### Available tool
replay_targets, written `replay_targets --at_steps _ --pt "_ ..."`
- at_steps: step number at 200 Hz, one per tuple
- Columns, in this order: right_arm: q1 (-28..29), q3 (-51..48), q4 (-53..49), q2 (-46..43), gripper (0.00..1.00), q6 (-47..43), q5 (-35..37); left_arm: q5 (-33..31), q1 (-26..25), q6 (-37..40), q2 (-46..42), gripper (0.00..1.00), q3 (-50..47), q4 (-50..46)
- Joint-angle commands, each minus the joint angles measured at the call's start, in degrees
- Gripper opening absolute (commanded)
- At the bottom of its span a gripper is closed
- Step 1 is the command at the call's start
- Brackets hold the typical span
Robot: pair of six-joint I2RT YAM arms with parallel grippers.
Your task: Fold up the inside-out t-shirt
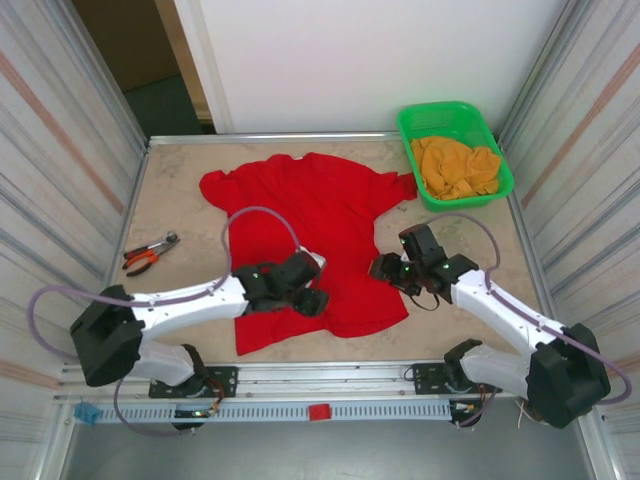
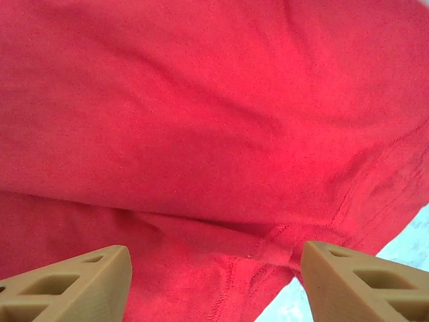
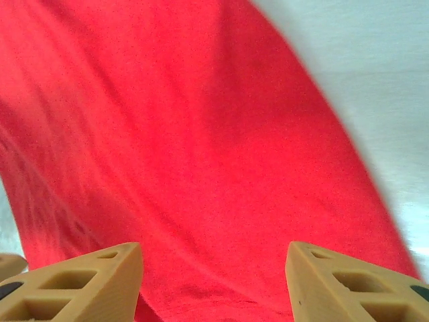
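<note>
The inside-out t-shirt [image 1: 320, 215] is bright red and lies spread over the middle of the table, sleeves toward the far side and hem toward me. My left gripper [image 1: 312, 290] hovers over its lower middle. In the left wrist view that gripper [image 2: 214, 258] is open, its fingers wide apart above a fold and a stitched seam [image 2: 268, 238] near the cloth's edge. My right gripper [image 1: 383, 268] sits at the shirt's right edge. In the right wrist view it [image 3: 213, 258] is open too, with smooth red cloth [image 3: 201, 134] below and nothing pinched.
A green basket [image 1: 410, 125] at the far right corner holds an orange-yellow cloth [image 1: 455, 168]. Orange-handled pliers [image 1: 150, 255] lie at the left of the table. Striped walls close in both sides. Bare tabletop [image 1: 460, 225] shows to the right of the shirt.
</note>
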Motion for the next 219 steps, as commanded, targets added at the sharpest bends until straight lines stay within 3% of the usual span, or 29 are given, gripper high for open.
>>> replay_targets --at_steps 1,44,67,80,106,124,148,179,205,219 --pt "-1.3 -0.9 -1.6 -2.4 0.58 0.2 0.5 -7.5 -3.8 1.0 3.8 0.67 1.1 0.3" --pt "-1.7 -2.1 -2.3 -4.4 0.58 0.1 0.3 -9.3 -5.8 1.6 11.7 0.63 5.1 0.4" --pt "-1.8 -2.7 -2.7 -5.7 0.59 0.4 0.5 -9.2 -5.9 1.5 12.6 0.56 5.2 1.3" --pt "-1.8 -3.0 -2.7 -5.7 0.59 0.6 0.5 -9.0 -5.8 1.5 12.6 0.46 5.0 1.6" --pt "-1.7 -2.9 -2.7 -7.4 0.59 0.9 -0.2 -8.6 -5.8 1.1 11.5 0.10 4.3 1.9" --pt "-1.3 -2.5 -2.7 -7.6 0.59 1.0 -1.2 -9.0 -5.8 0.4 8.7 0.00 4.1 1.0" --pt "1.9 -1.7 -1.6 -7.6 0.59 2.9 -2.2 -8.6 -5.8 0.2 3.3 0.00 4.1 -0.1" --pt "10.1 -1.1 2.0 -6.3 0.60 8.3 0.1 -9.3 -5.7 -0.4 -2.4 0.00 3.7 -1.2" --pt "16.5 -1.3 6.2 -4.4 0.65 15.3 3.4 -9.7 -5.7 -1.6 -5.8 0.00 2.1 -1.1" --pt "19.7 -1.8 8.7 -4.6 0.72 21.5 5.9 -9.8 -5.7 -2.5 -7.1 0.00 1.2 -0.9"
